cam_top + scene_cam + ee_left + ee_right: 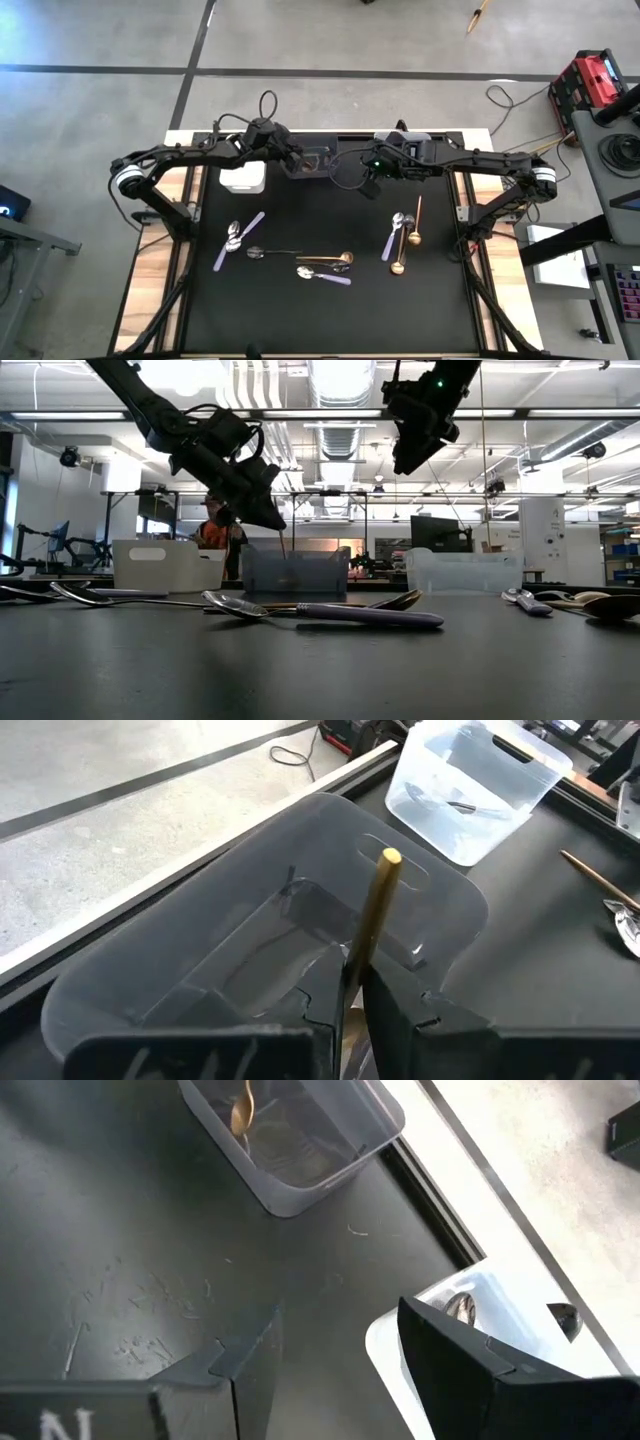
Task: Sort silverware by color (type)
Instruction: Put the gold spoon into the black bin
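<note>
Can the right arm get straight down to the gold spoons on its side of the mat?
Probably yes. The right gripper is open and empty, raised near the clear bin, and the gold spoons lie uncovered on the mat with nothing above them.

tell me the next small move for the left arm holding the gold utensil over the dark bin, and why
Probably open the fingers and let it drop. The left gripper is shut on the slim gold utensil, which hangs inside the mouth of the dark translucent rectangular bin, so a release should land it there. The right gripper waits open near the clear plastic bin.
</note>
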Tool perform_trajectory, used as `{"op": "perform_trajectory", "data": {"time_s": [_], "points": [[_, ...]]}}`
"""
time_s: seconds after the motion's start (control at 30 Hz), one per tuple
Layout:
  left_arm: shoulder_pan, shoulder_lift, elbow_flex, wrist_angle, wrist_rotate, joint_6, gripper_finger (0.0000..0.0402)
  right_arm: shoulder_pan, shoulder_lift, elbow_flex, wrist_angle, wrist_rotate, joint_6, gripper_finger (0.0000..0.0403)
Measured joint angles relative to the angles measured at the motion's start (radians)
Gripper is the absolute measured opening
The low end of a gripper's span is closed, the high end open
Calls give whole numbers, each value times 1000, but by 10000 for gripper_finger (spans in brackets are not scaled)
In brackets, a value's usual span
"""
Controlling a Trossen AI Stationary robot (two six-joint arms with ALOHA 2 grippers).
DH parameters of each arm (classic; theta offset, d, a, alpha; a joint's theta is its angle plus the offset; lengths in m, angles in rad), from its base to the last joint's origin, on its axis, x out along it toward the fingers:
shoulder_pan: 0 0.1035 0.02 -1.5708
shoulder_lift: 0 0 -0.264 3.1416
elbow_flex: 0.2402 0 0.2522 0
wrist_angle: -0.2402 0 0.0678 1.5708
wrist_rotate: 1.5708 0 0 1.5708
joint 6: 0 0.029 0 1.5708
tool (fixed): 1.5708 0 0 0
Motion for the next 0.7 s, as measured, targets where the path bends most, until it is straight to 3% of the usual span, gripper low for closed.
{"op": "perform_trajectory", "data": {"time_s": [0.33, 0.7], "points": [[0, 0, 0, 23, -95, -63, 14, 0, 0, -14, 18, 0, 0, 189], [-22, 0, 0, 106, -95, -83, 14, 0, 0, -14, 23, 0, -1, 189]]}}
